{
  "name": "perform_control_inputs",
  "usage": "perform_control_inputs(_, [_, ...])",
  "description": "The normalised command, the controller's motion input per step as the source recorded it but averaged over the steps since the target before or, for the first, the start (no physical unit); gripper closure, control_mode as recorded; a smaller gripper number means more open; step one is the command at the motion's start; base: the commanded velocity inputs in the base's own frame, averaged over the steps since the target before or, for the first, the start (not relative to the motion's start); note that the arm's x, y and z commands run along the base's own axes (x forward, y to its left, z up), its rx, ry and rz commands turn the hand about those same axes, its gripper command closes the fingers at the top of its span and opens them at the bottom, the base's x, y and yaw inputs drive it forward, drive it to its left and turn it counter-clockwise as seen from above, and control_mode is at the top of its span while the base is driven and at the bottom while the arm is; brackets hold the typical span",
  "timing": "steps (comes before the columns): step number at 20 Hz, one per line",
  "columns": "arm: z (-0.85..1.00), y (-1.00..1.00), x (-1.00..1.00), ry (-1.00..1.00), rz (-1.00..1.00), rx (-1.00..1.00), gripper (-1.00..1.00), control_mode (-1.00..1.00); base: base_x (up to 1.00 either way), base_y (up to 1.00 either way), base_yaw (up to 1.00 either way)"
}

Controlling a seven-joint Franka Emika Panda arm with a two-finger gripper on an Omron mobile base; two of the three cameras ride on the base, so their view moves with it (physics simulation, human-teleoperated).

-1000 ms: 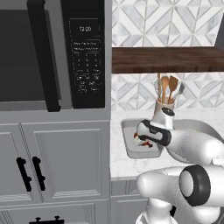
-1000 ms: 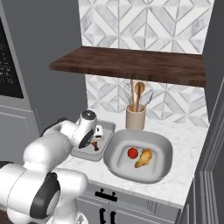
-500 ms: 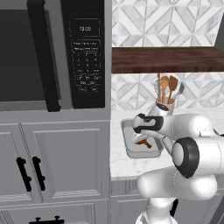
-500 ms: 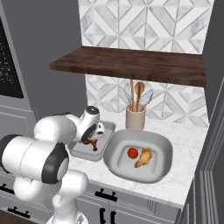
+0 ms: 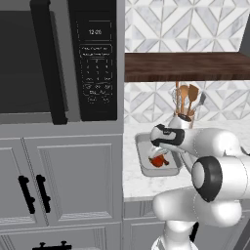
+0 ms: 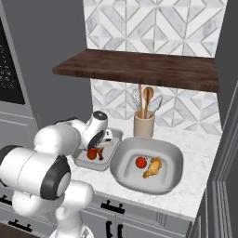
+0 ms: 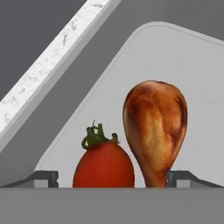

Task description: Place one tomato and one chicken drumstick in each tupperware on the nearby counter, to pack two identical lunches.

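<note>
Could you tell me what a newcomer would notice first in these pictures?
Probably the white arm bent low over the narrower tupperware, its pincer open above a tomato and chicken drumstick lying side by side in it. Next, the wider tupperware beside it on the counter, holding its own tomato and drumstick, with the beige utensil crock behind it.

A red tomato (image 7: 103, 162) and glossy brown drumstick (image 7: 154, 127) lie in a pale grey tupperware (image 7: 175, 57).
</note>
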Motion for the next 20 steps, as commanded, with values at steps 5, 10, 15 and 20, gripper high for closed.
perform_control_inputs(5, [0.17, -0.27, -0.27, -0.10, -0.01, 0.00, -1.00, -1.00, 0.00, 0.00, 0.00])
perform_control_inputs(10, [0.36, 0.00, -0.30, -0.19, 0.00, 0.00, -1.00, -1.00, 0.00, 0.00, 0.00])
perform_control_inputs(15, [0.41, -0.03, -0.33, -0.17, 0.00, 0.00, -1.00, -1.00, 0.00, 0.00, 0.00])
perform_control_inputs(20, [0.35, -0.01, -0.57, -0.16, 0.00, 0.00, -1.00, -1.00, 0.00, 0.00, 0.00])
